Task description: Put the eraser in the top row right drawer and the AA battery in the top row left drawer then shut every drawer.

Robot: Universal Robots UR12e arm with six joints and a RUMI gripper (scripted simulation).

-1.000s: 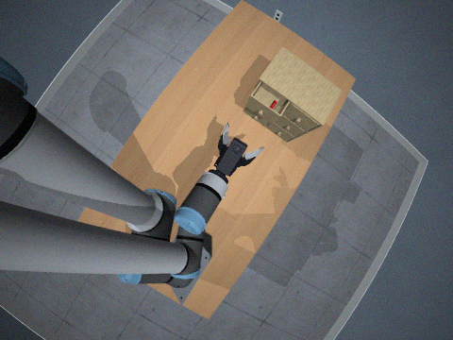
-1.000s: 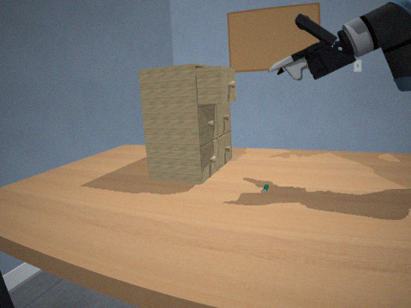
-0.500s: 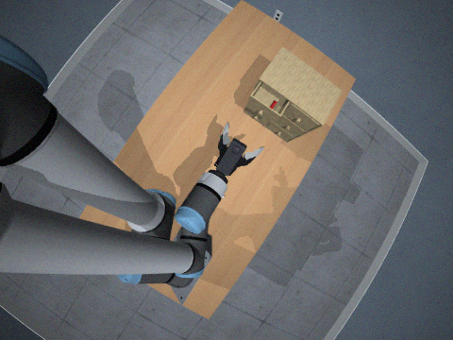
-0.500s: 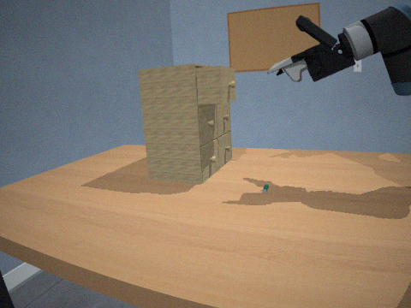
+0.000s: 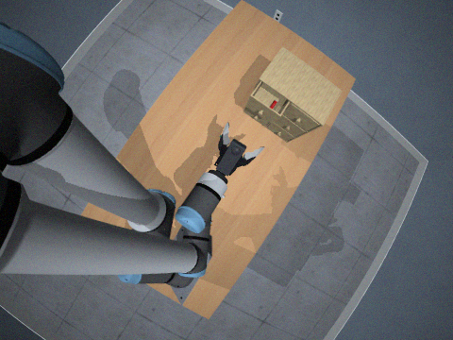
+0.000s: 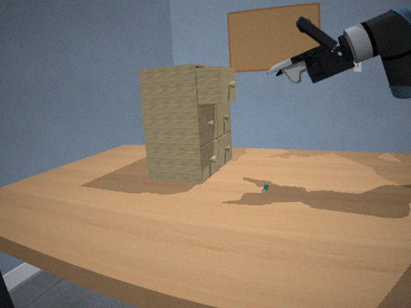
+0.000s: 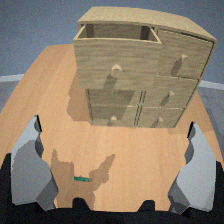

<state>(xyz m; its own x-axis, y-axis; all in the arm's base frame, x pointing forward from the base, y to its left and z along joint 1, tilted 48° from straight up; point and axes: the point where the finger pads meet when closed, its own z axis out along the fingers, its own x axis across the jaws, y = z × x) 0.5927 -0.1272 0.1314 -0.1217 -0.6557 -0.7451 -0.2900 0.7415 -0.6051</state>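
The wooden chest (image 5: pixel 293 96) stands upright at the far end of the table, and it also shows in the side view (image 6: pixel 186 121) and the wrist view (image 7: pixel 142 72). Its top-left drawer (image 7: pixel 117 50) is pulled out; the other drawers look shut. A small red object (image 5: pixel 273 104), probably the eraser, lies inside the open drawer. The green AA battery (image 6: pixel 265 187) lies on the table in front of the chest, and in the wrist view (image 7: pixel 81 178) it sits below the fingers. My gripper (image 5: pixel 243 137) is open and empty, high above the table, facing the chest (image 6: pixel 288 44).
A cork board (image 6: pixel 274 36) hangs on the wall behind. The table edge runs close behind the chest. My arm's large links (image 5: pixel 94 208) cover the near left of the table in the overhead view.
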